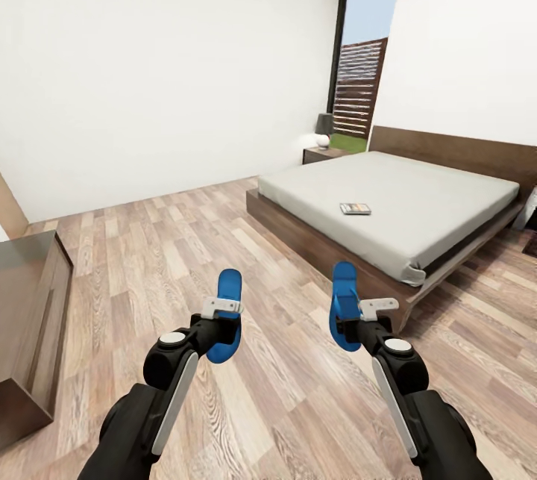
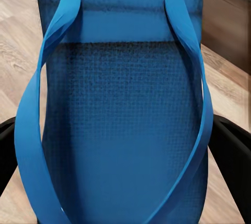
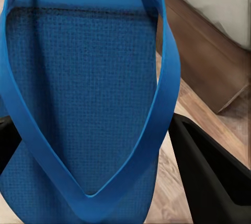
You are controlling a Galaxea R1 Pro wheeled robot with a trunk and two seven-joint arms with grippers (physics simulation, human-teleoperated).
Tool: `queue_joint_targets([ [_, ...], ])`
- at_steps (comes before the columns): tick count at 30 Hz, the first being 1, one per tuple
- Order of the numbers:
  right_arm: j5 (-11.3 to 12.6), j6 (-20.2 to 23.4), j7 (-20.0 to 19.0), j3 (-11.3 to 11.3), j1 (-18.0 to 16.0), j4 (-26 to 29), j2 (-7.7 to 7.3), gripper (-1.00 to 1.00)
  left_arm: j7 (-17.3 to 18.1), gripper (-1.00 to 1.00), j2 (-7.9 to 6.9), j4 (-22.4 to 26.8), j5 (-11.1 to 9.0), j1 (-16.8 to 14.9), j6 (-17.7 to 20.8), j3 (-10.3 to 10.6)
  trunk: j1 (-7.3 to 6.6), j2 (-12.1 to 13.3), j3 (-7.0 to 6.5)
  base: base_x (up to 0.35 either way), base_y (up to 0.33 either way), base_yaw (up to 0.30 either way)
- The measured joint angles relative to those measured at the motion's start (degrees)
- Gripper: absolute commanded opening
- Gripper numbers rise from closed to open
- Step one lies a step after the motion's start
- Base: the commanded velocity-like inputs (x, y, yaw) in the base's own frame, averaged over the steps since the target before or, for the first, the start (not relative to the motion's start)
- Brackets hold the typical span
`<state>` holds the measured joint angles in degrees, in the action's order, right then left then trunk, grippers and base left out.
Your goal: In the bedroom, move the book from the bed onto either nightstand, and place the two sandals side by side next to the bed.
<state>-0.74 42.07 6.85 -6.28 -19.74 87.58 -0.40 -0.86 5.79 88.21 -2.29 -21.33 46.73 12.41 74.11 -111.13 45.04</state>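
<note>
The bedroom has white walls, a wood-plank floor [image 1: 171, 241] and a tall dark-framed window [image 1: 362, 54] at the far corner, with a slatted fence and a strip of grass beyond it. The bed [image 1: 403, 200], a low platform with a light-grey mattress, dark brown frame and headboard, fills the right side of the head view. A dark brown cabinet [image 1: 30, 323] stands at the view's left edge. At the bed's far corner, under the window, sits the nightstand [image 1: 319, 154], with a small lamp [image 1: 323, 131] on top.

Both arms reach forward over the floor, well short of the bed. The left claw [image 1: 223, 319] is clamped on the left sandal [image 1: 226, 316], a bright blue flip-flop held clear of the floor with one end pointing away from the robot. In the left wrist view its strap loops over the textured sole [image 2: 125, 130], with black fingers [image 2: 232, 156] at either side. The right claw [image 1: 356, 316] grips the right sandal [image 1: 345, 306] the same way, and the right wrist view shows that sole [image 3: 83, 104] between black fingers [image 3: 209, 166], the bed frame close behind.

The book [image 1: 355, 208], a small dark paperback, lies flat on the mattress towards its near edge.
</note>
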Motion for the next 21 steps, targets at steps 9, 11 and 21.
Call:
queue_joint_targets([
  [9,-0.1,0.0,0.0,0.0,0.0,0.0,-0.02,-1.00,0.0,-1.00,0.00,0.0,0.0,0.0,0.0,0.0,0.00,0.0,0.79,0.000,0.000,-0.022],
  [11,-0.1,0.0,0.0,0.0,0.0,0.0,-0.03,-1.00,0.0,-1.00,0.00,0.0,0.0,0.0,0.0,0.0,0.00,0.0,0.90,0.000,0.000,0.012],
  [21,0.2,0.0,0.0,0.0,0.0,0.0,-0.03,-1.00,0.0,-1.00,0.00,0.0,0.0,0.0,0.0,0.0,0.00,0.0,0.79,0.000,0.000,-0.200],
])
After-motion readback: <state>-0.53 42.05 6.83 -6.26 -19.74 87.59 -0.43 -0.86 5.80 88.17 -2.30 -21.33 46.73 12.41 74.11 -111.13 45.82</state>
